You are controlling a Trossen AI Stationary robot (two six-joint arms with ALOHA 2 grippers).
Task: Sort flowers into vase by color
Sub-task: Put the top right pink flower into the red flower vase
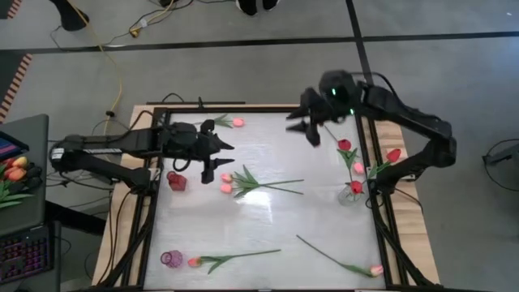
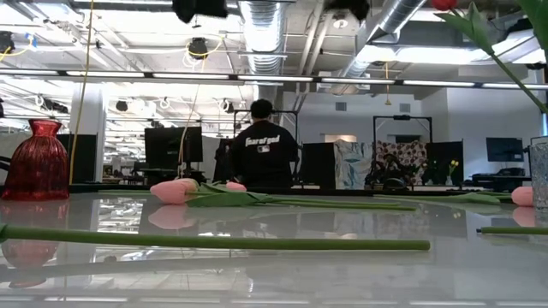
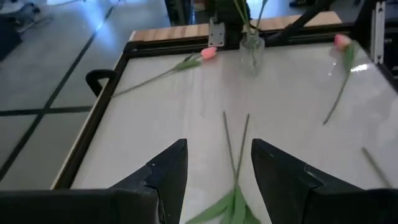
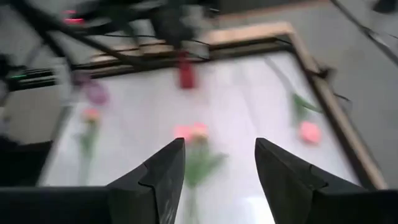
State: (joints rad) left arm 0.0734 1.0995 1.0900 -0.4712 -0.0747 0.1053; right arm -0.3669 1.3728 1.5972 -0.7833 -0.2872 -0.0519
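- Readable writing: only white lettering across the back of a black shirt on a person (image 2: 264, 145) standing in the room behind the table, seen in the low view; too small to make out. No brand or label legible on the arms, vases or flowers.
- Far left, off the table: bunch of orange tulips (image 1: 16, 172) beside a dark desk.
- Left gripper (image 1: 220, 158) reaching in from the table's left edge, arm stretched out level, hovering above the white table (image 1: 268, 219) just beside a pair of pale-pink tulips (image 1: 229, 183); fingers spread apart, gripping nothing, stems visible between them in the left wrist view.
- Small red vase (image 1: 176, 180) on the left side, close under that arm; purple vase (image 1: 171, 259) at the front-left corner, a pink tulip (image 1: 195, 262) lying just beside it.
- Another pink tulip (image 1: 238, 122) lying along the far edge, near the left arm.
- Right gripper (image 1: 302, 126) raised over the far right part of the table, arm folded back from the right edge in a bent elbow; fingers parted, empty.
- Clear glass vase (image 1: 350, 197) at the right edge, holding red tulips (image 1: 346, 146) upright; a pink bud (image 1: 358, 168) near it.
- Last pink tulip (image 1: 375, 269) lying at the front-right corner, stem angled toward the middle.
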